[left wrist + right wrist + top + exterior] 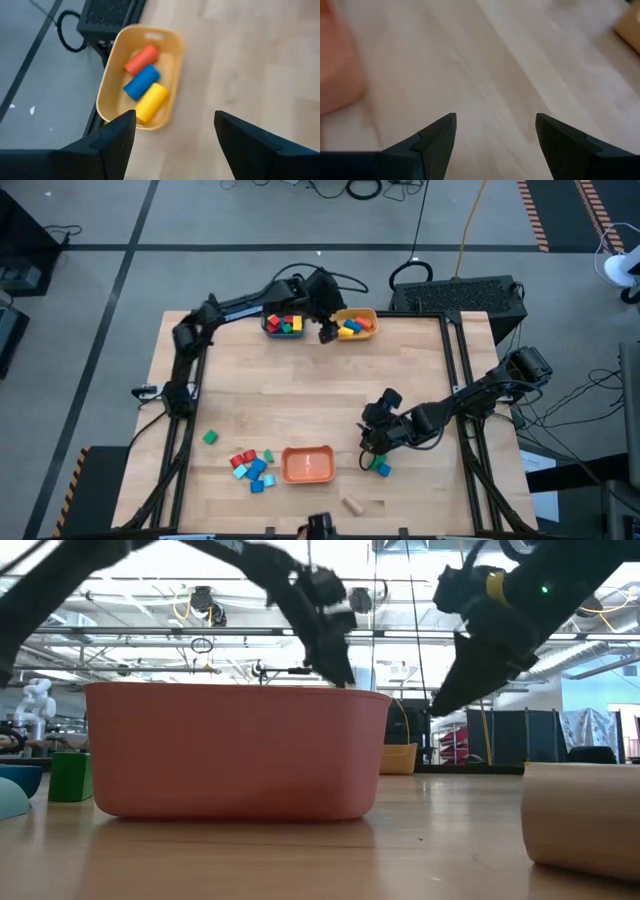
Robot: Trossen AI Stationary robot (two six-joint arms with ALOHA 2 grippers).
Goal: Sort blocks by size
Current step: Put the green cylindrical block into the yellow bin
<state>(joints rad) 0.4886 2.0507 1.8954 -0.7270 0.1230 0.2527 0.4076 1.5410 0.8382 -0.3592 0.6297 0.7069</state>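
My left jaws (172,142) are standing spread and empty above the yellow plastic bowl (111,82) holding long blocks (144,90); my right jaws (495,145) are hanging spread over bare surface. I should be lifting clear before swinging away

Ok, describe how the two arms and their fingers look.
Both arms are dark, jointed and slim, with black cables running along them. The left gripper and right gripper each end in two dark, wedge-shaped fingers. In the low view one arm carries a yellow band and a small green light.
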